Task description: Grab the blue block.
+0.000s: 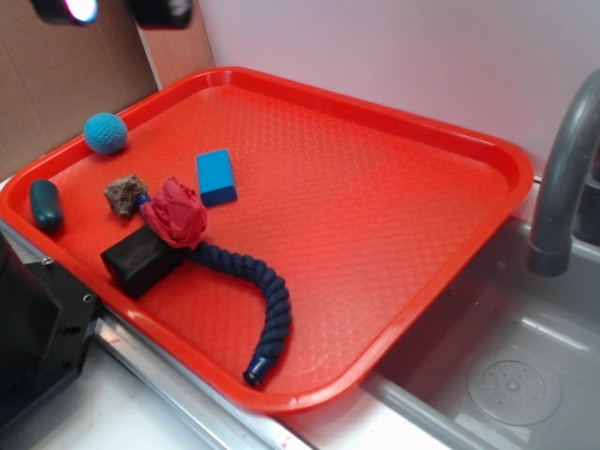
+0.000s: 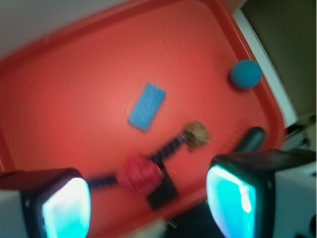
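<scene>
The blue block (image 1: 216, 176) lies flat on the red tray (image 1: 375, 206), left of its middle, touching nothing. In the blurred wrist view the blue block (image 2: 147, 107) sits well ahead of my gripper (image 2: 151, 203). The two fingers (image 2: 64, 208) stand wide apart with nothing between them, so the gripper is open. In the exterior view only the gripper's (image 1: 112, 9) tips show at the top left edge, high above the tray's far left corner.
On the tray are a textured blue ball (image 1: 105, 132), a dark teal capsule (image 1: 45, 203), a brown scrap (image 1: 125, 194), a red cloth knot (image 1: 176, 214) on a navy rope (image 1: 267, 300), and a black block (image 1: 141, 260). A grey faucet (image 1: 562, 178) and sink (image 1: 506, 375) are at right.
</scene>
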